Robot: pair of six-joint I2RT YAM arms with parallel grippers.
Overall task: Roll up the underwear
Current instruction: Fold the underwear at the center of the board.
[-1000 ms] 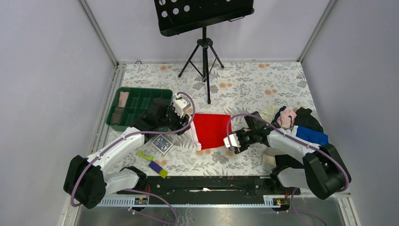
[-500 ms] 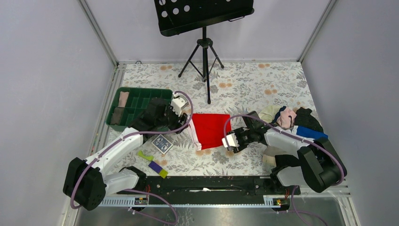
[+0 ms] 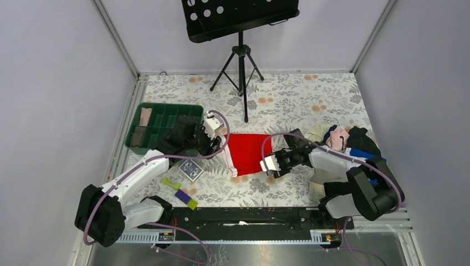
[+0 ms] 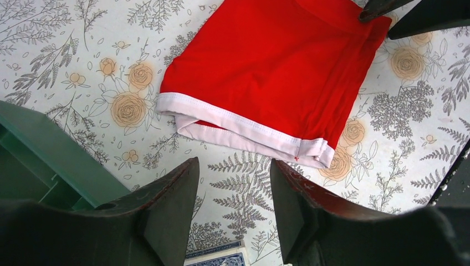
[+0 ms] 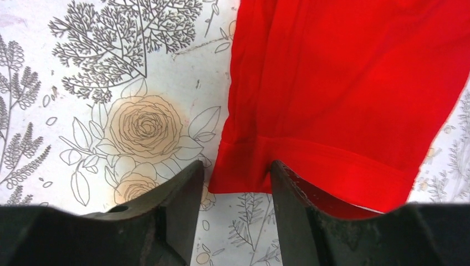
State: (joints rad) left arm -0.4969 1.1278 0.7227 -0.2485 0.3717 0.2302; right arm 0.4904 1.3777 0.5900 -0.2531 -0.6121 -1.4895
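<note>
Both wrist views show right fingers (image 5: 166,216) apparently straddling underwear (image 5: 354,83) corner.

No word, number, brand or sign can be read in any of the views. The small blue patterned box (image 3: 191,169), lying at the near left of the surface (image 3: 288,100), shows only a printed ornament, too small to tell whether it carries any lettering. The surface itself bears drawn roses, ferns and trees, without any writing among them.
</note>
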